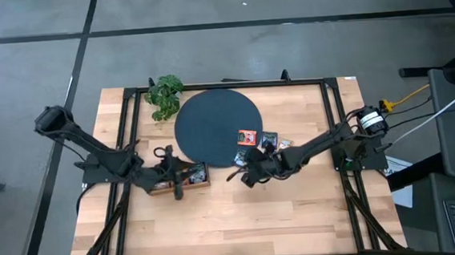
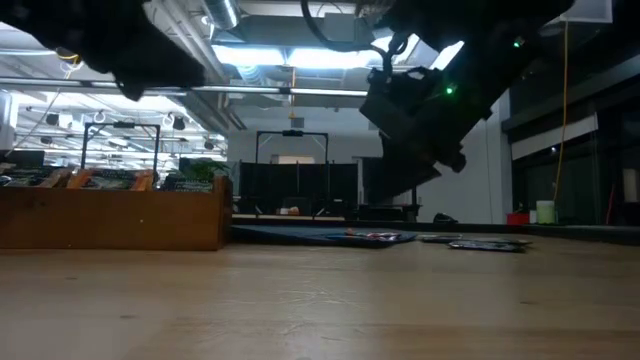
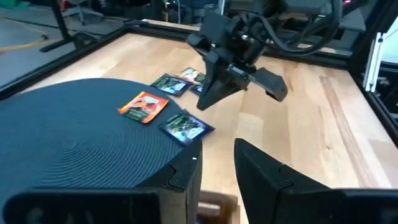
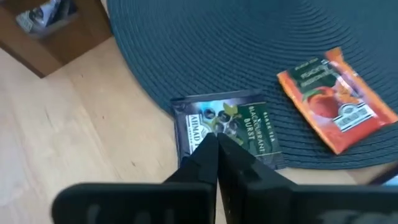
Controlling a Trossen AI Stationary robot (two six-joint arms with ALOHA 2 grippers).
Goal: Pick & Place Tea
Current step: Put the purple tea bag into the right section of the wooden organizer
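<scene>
Two dark arms meet near the table (image 1: 298,211) centre. R gripper (image 4: 216,144) hangs w/ fingers pressed together, tips over the near edge of a dark blackcurrant sachet (image 4: 227,130); no grip on it shows. That sachet straddles the rim of the dark disc (image 1: 217,126), part on the mat, part on bare wood. An orange-red sachet (image 4: 336,99) lies flat on the disc just inside the same rim, close beside the dark one but apart. Two more sachets (image 1: 275,141) lie on the wood off the disc, toward the table's right edge; their labels prob. too small to read. L gripper (image 3: 216,163) sits over the wooden tray (image 1: 180,179) by the disc's left-front rim, fingers apart, nothing between them. Tray holds more sachets (image 2: 112,179) standing on edge. Leafy plant (image 1: 164,94) stands at the table's back-left corner, touching the disc's rim.
</scene>
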